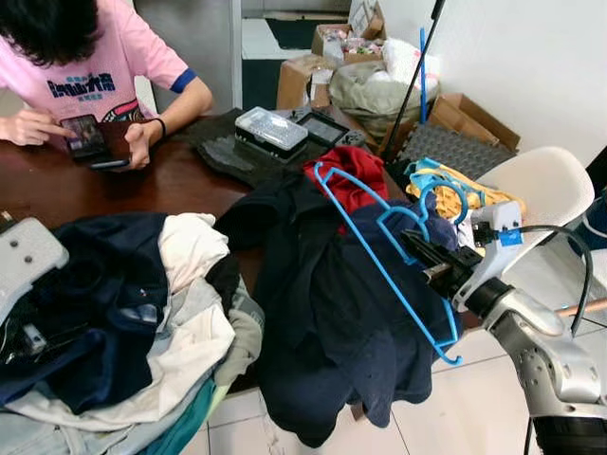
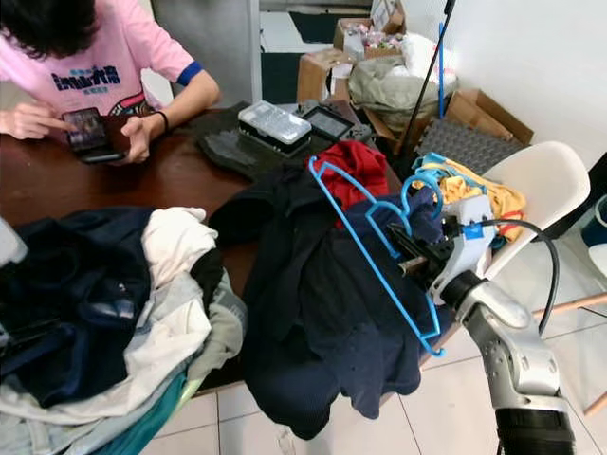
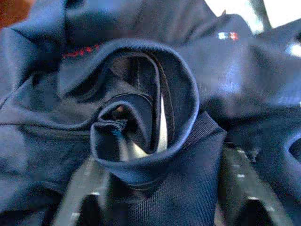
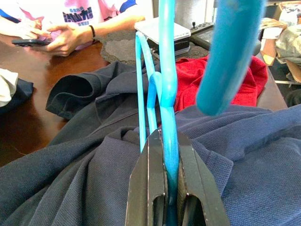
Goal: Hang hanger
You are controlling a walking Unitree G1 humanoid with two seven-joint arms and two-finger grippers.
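Right wrist view: the right claw (image 4: 170, 186) is seen clamped tight on the blue hanger (image 1: 379, 248), held above the navy shirt (image 1: 332, 322) draped over the table (image 1: 95, 185) edge. The grip should be kept firm and the hook kept free of cloth while a rail is sought. The right arm is bent upward beside the table. The left claw (image 3: 160, 197) is buried, spread wide, in navy cloth nearby. Beyond the shirt, a person (image 1: 85, 66) sits.

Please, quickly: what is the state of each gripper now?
Left gripper: open, its fingers on either side of bunched navy garment, not clamped.
Right gripper: shut on the blue hanger, held above the dark clothes.
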